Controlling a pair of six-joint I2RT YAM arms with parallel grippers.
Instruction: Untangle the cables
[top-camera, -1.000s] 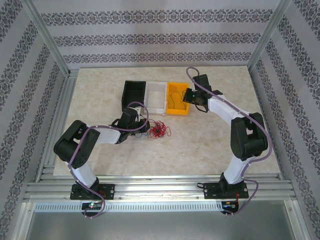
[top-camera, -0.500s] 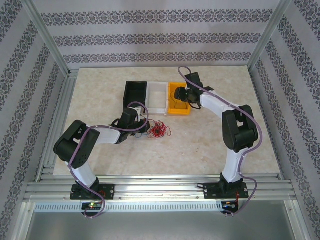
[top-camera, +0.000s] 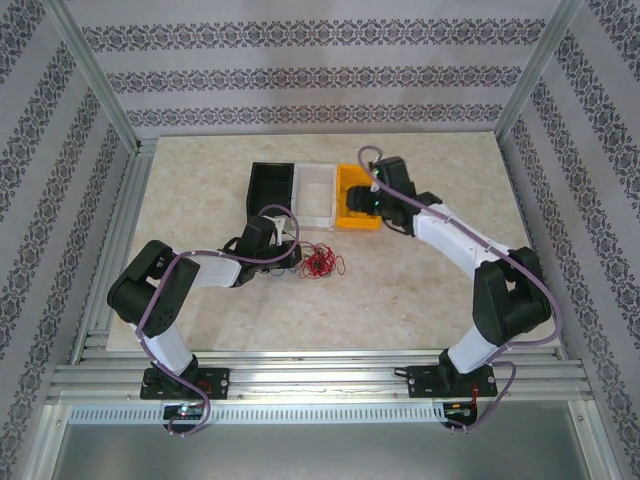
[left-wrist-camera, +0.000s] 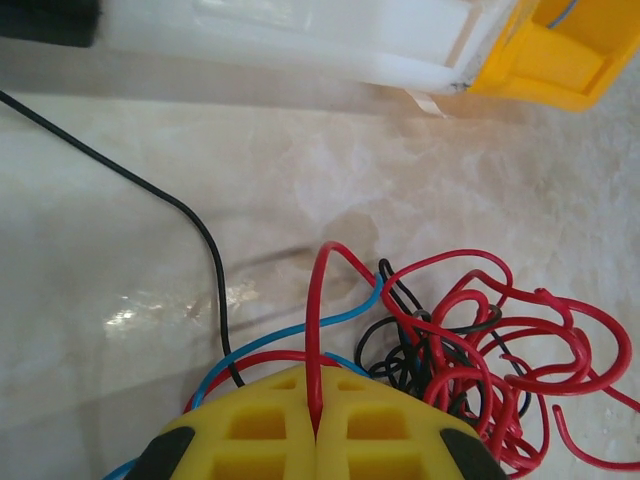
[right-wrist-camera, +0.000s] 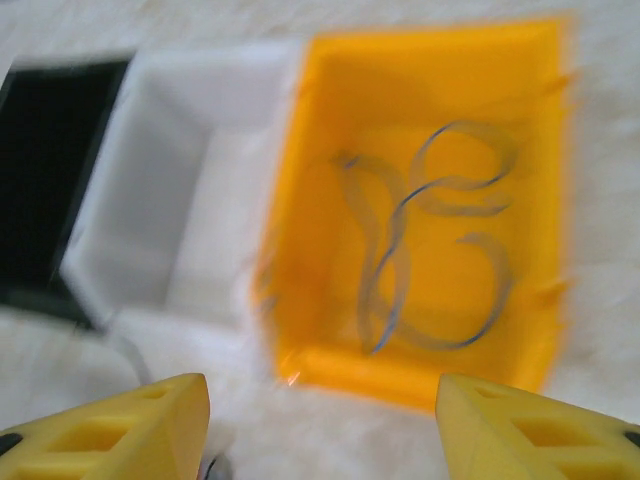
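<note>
Cables (left-wrist-camera: 428, 342) bunch just beyond left tool (left-wrist-camera: 315, 400); red strand (left-wrist-camera: 313, 330) pinched.

The left gripper (left-wrist-camera: 316, 405) has its yellow pads pressed together, pinching a red wire (left-wrist-camera: 313, 330) that arches up out of the seam between them. Just right of the pads lie the cables (left-wrist-camera: 470, 345), a loose tangle of red, black and blue loops on the marbled table (left-wrist-camera: 130, 290). A single black wire (left-wrist-camera: 218, 280) trails away to the upper left. Along the top edge a white bin (left-wrist-camera: 330, 55) and a yellow bin (left-wrist-camera: 550, 75) stand side by side.
</note>
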